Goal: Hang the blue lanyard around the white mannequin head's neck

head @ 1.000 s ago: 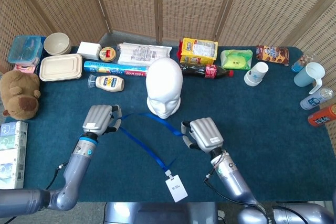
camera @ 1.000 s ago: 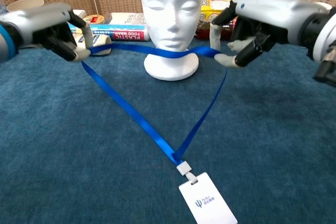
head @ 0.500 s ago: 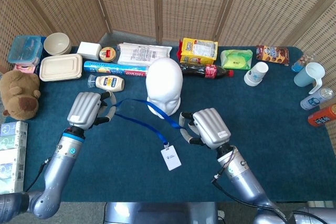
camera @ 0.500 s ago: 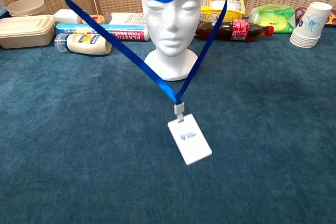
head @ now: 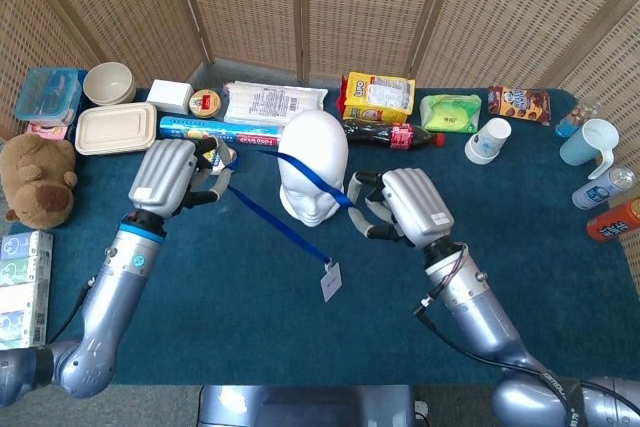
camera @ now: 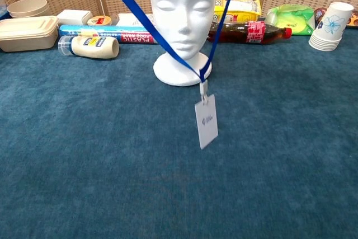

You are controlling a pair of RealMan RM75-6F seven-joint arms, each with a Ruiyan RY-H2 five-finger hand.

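Your left robot hand and right robot hand each pinch the limp blue ribbon lanyard beside the white foam mannequin head. Soft, light strap: keep grips wide.

Bright, even, soft light in both views; shadows faint, focus sharp, no glare

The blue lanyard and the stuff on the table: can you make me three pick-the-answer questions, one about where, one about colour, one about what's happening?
1. Where does the white badge hang?
A. In front of the white mannequin head
B. Beside the brown teddy bear
C. Inside the cream bowl

2. What colour is the cola bottle's label?
A. Green
B. Red
C. Purple

3. What is the blue lanyard doing?
A. Lying flat on the table
B. Already around the neck
C. Held up by the left hand and right hand

Answers: 1 A, the badge dangles before the head. 2 B, the label is red. 3 C, both hands stretch the strap.
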